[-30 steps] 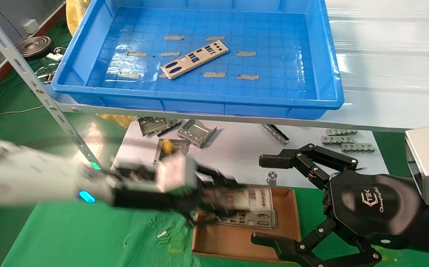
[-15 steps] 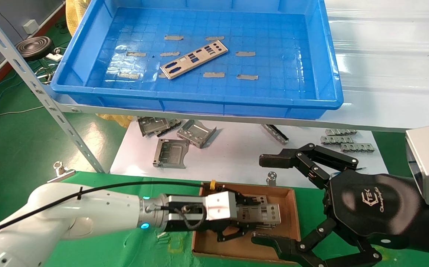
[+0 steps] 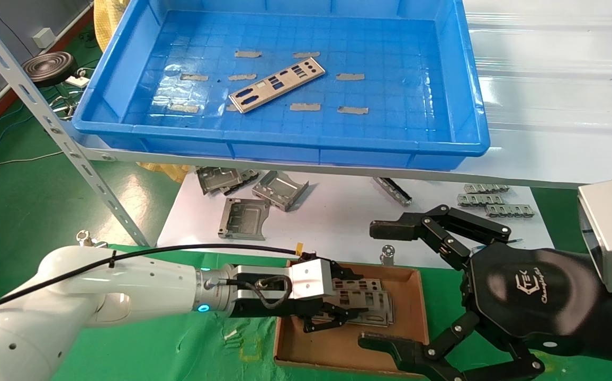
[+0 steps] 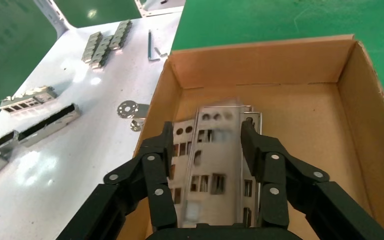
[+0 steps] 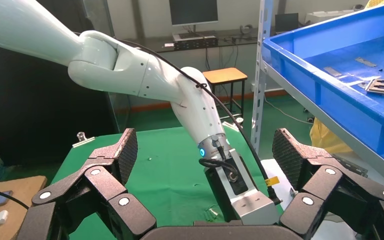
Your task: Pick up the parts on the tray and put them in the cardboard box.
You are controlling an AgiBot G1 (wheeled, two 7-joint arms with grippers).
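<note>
Left claw (image 3: 338, 312) over cardboard box (image 3: 417, 312); right claw (image 3: 385, 286) marked "TEK".
Left arm extends rightward, fingers apart flanking a part (image 4: 215, 170) above stacked parts; right claw spread open, parked near right.

Tray (image 3: 470, 79): bright blue, square-grid floor, small grey tape strips (image 3: 351, 76) dotted over it. Part in tray (image 3: 277, 84): silver-grey, dark rectangular and round cut-outs. Parts in the box (image 3: 369, 304): same silver-grey, same punched pattern. Cardboard box (image 3: 409, 312): plain brown. Left gripper (image 3: 338, 312): black fingers, silver block behind, white arm with a cyan light. Right gripper (image 3: 390, 286): all black, white logo on the body. Table mat (image 3: 126, 349): green. Sheet under the grey brackets (image 3: 338, 222): white.
</note>
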